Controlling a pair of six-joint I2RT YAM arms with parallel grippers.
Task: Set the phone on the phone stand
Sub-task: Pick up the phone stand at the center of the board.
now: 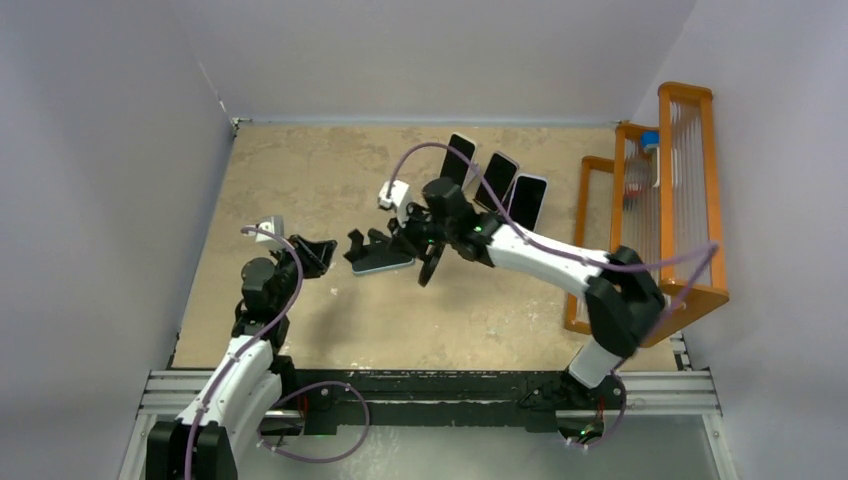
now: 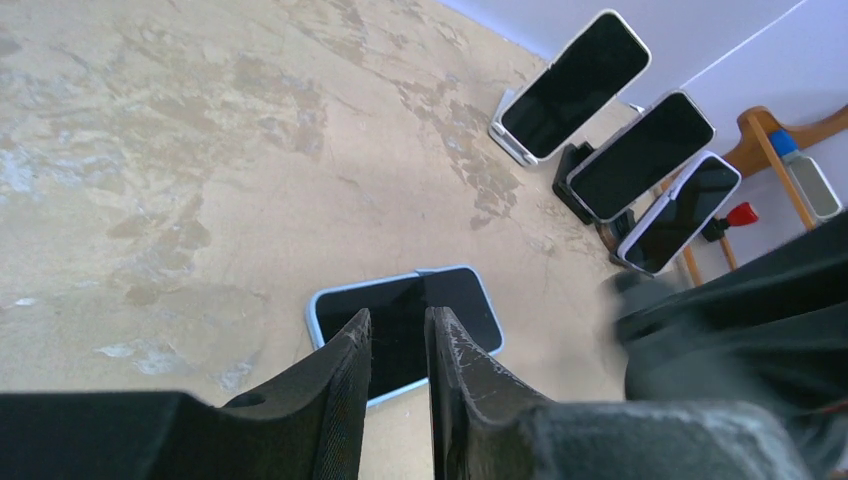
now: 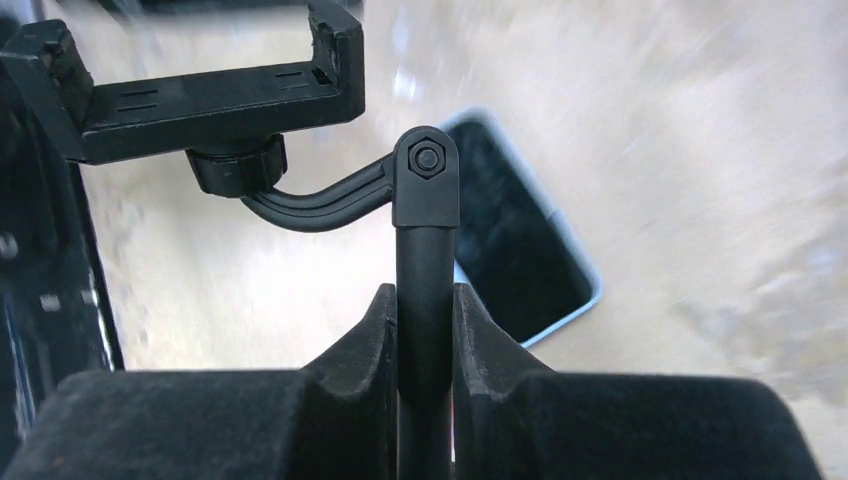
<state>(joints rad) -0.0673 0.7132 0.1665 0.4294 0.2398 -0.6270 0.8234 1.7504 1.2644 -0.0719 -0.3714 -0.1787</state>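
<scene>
Near left, two-finger left gripper [image 2: 400,318] a slit apart, empty, aimed at slim blue-cased glass-fronted phone [image 2: 460,300] lying flat mid-table; likely light, rigid, slippery, best pinched across long edges. Just beyond, right gripper [image 3: 425,300] clamped on black plastic phone stand [image 3: 425,180] stem, cradle over phone.

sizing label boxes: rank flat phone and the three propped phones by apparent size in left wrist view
1. flat phone, nearest camera
2. left propped phone and middle propped phone, too alike to rank
3. right propped phone
</scene>
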